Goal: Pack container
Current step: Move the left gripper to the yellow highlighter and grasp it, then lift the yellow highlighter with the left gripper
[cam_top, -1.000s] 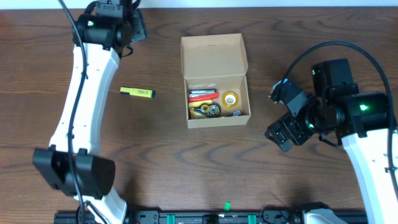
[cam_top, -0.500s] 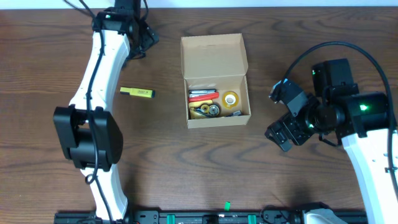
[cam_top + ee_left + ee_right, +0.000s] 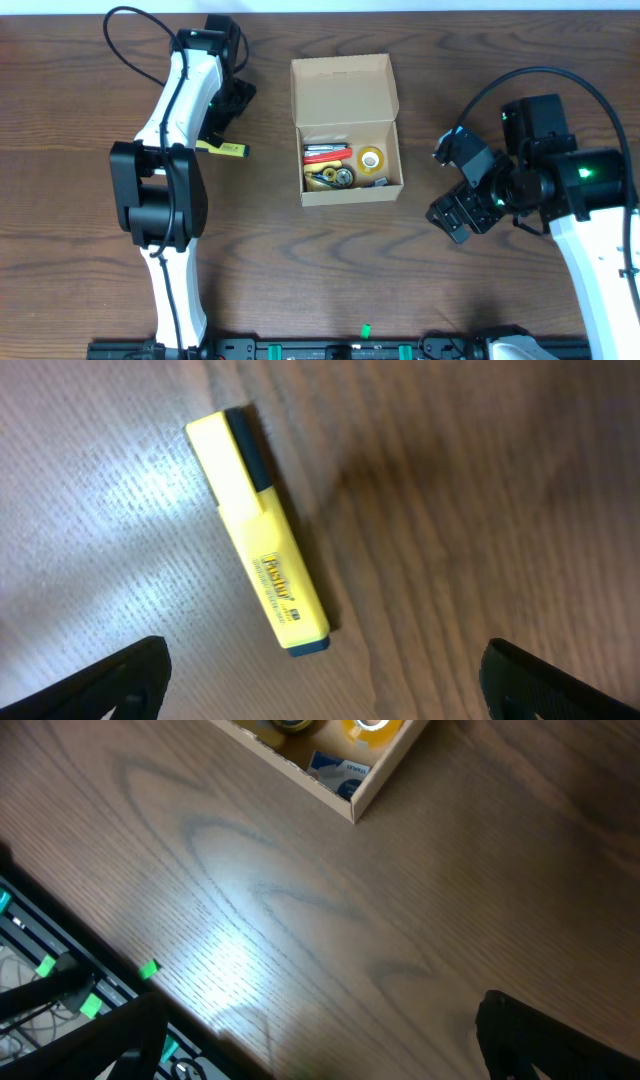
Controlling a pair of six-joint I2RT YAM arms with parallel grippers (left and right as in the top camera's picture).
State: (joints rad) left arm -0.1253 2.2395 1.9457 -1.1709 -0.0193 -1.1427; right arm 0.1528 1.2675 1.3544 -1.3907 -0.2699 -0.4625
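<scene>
Overhead view puts the small rectangular tan cardboard box mid-table towards the far edge. Its flap lid is thrown back, and a red pen, a roll of clear tape and other small pieces already lie inside. The flat yellow plastic highlighter lies on the wood to the box's left, well apart from it, and that looks like your next pick.

Your left gripper hangs over the highlighter with its fingers spread wide and nothing between them. The highlighter runs diagonally across the left wrist view. I would turn the wrist until the fingers face its long flat sides, centre on the body rather than the dark cap, then descend straight and close gently.

Your right gripper is also spread and empty, parked well right of the box, so keep it there.

The dark wood-grain table is smooth and glossy, with lamp glare on it, so expect the highlighter to skid if nudged. A black rail with green tags runs along the near edge.
</scene>
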